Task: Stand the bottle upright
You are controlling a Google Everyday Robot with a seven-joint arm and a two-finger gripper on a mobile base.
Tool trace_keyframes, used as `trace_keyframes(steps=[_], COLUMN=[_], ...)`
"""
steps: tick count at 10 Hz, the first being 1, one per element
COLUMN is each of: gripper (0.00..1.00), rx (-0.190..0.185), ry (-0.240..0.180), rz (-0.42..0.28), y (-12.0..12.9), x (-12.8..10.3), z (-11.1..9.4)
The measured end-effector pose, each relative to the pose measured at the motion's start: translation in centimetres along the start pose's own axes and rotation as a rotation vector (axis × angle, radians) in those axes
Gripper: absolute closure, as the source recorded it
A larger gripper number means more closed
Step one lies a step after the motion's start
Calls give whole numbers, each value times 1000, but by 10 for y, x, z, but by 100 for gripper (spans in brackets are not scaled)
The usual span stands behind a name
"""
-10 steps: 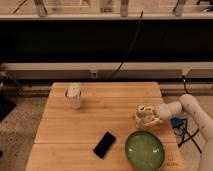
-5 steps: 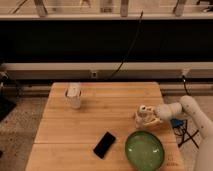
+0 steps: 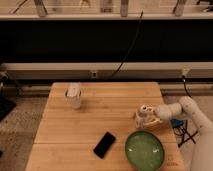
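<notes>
The small pale bottle with a white round cap at its top is at the right side of the wooden table, just behind the green bowl. My gripper reaches in from the right on a white arm and is right at the bottle, apparently around it. The bottle looks roughly upright, with part of it hidden by the gripper.
A white cup-like container stands at the table's back left. A black phone lies near the front middle. A dark cable hangs behind the table against the wall. The table's right edge is close to the bottle.
</notes>
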Motion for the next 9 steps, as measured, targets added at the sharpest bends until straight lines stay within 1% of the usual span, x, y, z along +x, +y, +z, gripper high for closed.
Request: trace_keyframes(steps=[4,5,9], gripper=[29,21,20], rx=[6,7,9], ry=[-18,-22,-31], rz=[-3,-7,-17], y=[0,0,2], x=[3,3,3], z=[-2,-3,-4])
